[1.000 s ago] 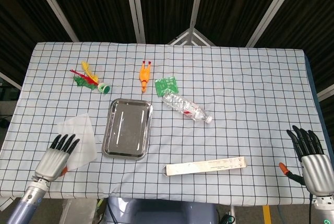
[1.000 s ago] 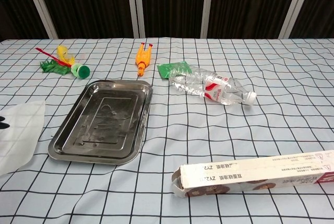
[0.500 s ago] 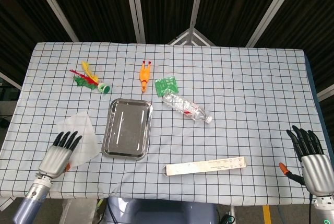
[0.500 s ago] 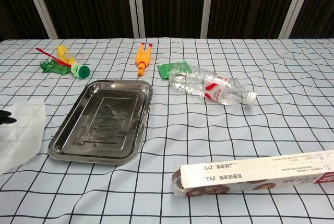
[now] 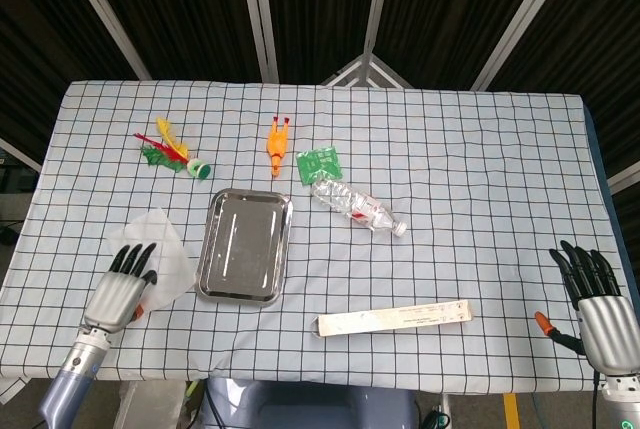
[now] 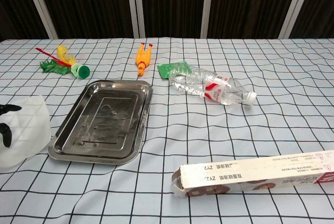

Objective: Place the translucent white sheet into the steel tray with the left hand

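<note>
Translucent sheet [image 5: 165,249] under left hand [image 5: 124,289]

Translucent white sheet [image 5: 165,249] spread out, just left of empty steel tray [image 5: 243,293], lengthwise on table.

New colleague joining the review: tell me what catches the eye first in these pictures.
The shiny steel tray sits empty at mid-table. Just left of it, the left hand holds a translucent white sheet by its near edge. A crushed water bottle lies right of the tray.
</note>
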Robot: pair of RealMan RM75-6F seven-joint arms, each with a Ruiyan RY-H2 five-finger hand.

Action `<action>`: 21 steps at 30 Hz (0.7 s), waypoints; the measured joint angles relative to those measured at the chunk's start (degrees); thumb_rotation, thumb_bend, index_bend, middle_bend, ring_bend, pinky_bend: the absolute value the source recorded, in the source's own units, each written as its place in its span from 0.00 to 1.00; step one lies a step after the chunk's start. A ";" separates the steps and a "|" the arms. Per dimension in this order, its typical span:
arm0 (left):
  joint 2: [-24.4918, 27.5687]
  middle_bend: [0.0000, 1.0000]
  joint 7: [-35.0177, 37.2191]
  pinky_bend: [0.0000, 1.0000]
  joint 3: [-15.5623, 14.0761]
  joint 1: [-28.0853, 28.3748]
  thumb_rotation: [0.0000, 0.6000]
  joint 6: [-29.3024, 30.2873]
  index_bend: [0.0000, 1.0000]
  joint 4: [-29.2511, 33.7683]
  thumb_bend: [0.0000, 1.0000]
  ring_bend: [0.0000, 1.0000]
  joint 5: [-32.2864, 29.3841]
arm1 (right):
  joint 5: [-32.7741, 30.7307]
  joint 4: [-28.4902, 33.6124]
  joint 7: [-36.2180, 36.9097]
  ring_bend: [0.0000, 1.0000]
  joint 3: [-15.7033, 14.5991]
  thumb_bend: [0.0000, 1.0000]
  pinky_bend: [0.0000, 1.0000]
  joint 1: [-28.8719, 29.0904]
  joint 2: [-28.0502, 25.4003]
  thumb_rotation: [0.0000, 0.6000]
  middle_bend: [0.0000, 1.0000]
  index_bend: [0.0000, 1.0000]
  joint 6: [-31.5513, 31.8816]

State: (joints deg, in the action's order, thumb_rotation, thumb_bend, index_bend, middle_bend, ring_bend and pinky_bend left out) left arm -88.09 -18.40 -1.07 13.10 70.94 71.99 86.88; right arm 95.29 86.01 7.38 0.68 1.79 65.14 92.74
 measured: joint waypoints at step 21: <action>-0.24 0.00 3.29 0.00 0.92 0.78 1.00 3.62 0.59 0.13 0.44 0.00 1.31 | 0.02 0.03 0.24 0.00 -0.04 0.29 0.00 -0.04 -0.09 1.00 0.00 0.00 0.00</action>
State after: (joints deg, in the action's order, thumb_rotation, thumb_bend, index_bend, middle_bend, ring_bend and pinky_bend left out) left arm -88.33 -15.10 -0.14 13.88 74.56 72.12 88.18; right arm 95.30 86.04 7.61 0.64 1.75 65.05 92.74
